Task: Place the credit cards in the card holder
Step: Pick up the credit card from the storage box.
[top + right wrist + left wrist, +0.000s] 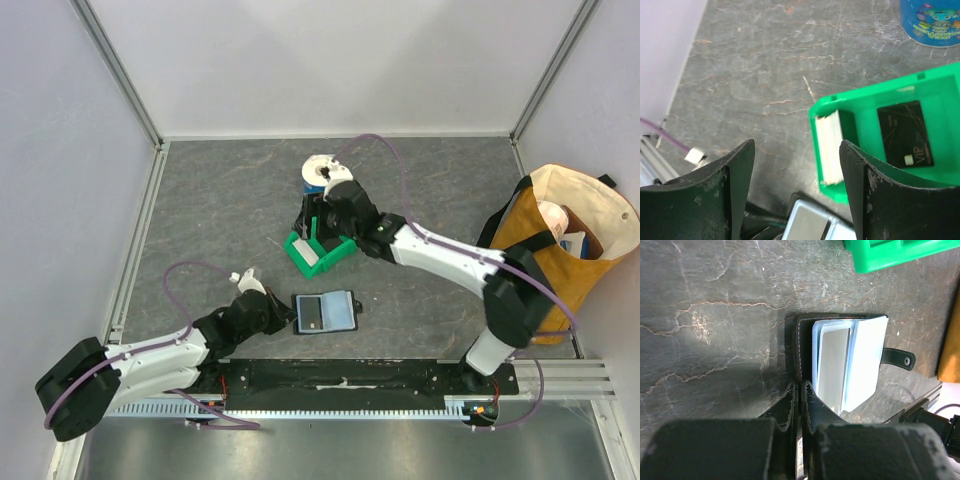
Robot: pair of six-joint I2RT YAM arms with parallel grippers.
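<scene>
Credit cards [905,132] sit in the green bin [880,92]: the black card [904,131] lies flat on its floor, and a stack of white cards [830,145] stands on edge against the wall at 9 o'clock in the right wrist view. The right gripper [796,150] hangs over that wall with its fingers spread wide, gripping nothing. Seen from above, the card holder [325,312] lies open on the table [220,210], at 6 o'clock from the bin. The left gripper [799,405] is pinched tight on its black cover at 9 o'clock. The snap tab [900,358] points to 3 o'clock. A blue tin [930,22] stands beyond the bin, and a tote bag [560,240] sits at the table's 3 o'clock edge.
</scene>
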